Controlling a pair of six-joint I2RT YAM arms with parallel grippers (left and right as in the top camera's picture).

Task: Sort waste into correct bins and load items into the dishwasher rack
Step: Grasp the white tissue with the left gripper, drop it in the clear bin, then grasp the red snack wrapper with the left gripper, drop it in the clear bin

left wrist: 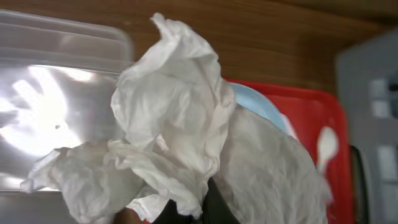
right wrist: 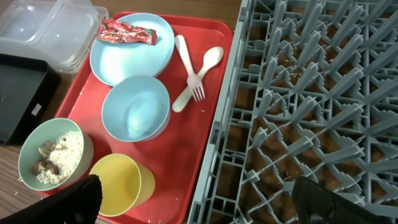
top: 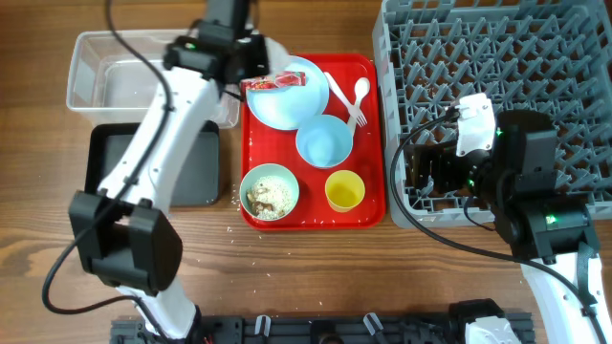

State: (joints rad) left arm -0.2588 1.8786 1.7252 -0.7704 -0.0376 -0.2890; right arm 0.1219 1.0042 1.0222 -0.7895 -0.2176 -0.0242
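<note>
My left gripper (top: pixel 251 53) is shut on crumpled white paper (left wrist: pixel 180 124), held over the back left edge of the light blue plate (top: pixel 296 100). A red-and-white wrapper (top: pixel 274 82) lies on that plate. On the red tray (top: pixel 368 143) are a blue bowl (top: pixel 323 141), a green bowl (top: pixel 269 191) with beige scraps (right wrist: pixel 56 155), a yellow cup (top: pixel 345 191), and a white fork (right wrist: pixel 186 68) and spoon (right wrist: pixel 205 65). My right gripper (right wrist: pixel 199 205) is open and empty over the grey rack's (top: pixel 497 57) left edge.
The black tray (top: pixel 115 162) lies in front of the clear tub at the left. Small crumbs are scattered on the wood in front of the red tray. The rack takes up the right side of the table.
</note>
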